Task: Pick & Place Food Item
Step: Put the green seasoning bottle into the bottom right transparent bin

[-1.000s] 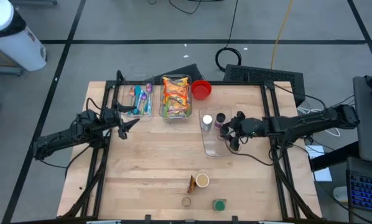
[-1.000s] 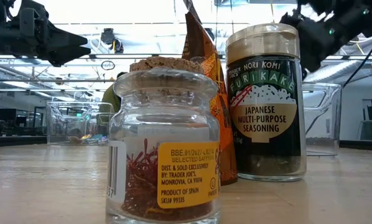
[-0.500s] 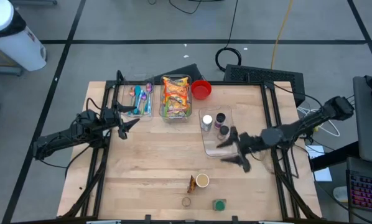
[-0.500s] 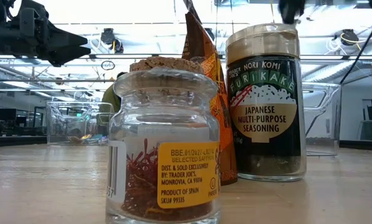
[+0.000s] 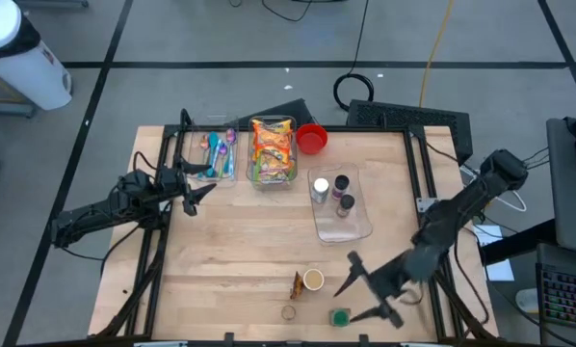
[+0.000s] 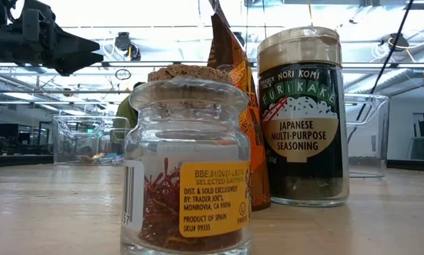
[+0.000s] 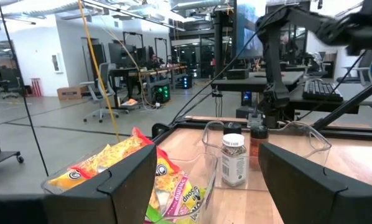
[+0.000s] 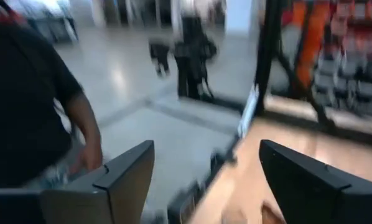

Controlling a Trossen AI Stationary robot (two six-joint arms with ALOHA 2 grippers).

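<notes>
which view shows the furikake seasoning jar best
The low view: the furikake seasoning jar stands close up, label readable. The high view shows only its tan lid from above, near the table's front edge. Neither wrist view shows it.

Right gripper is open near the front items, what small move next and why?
Probably lower the right gripper over the green-lidded jar: its jaws stand open and empty, above and just to one side of that jar, which stands upright at the table's front edge.

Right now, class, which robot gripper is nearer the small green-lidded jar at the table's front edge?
The right gripper, jaws open, hovers just beside the green-lidded jar. The left gripper waits far off, near the clear utensil bin.
</notes>
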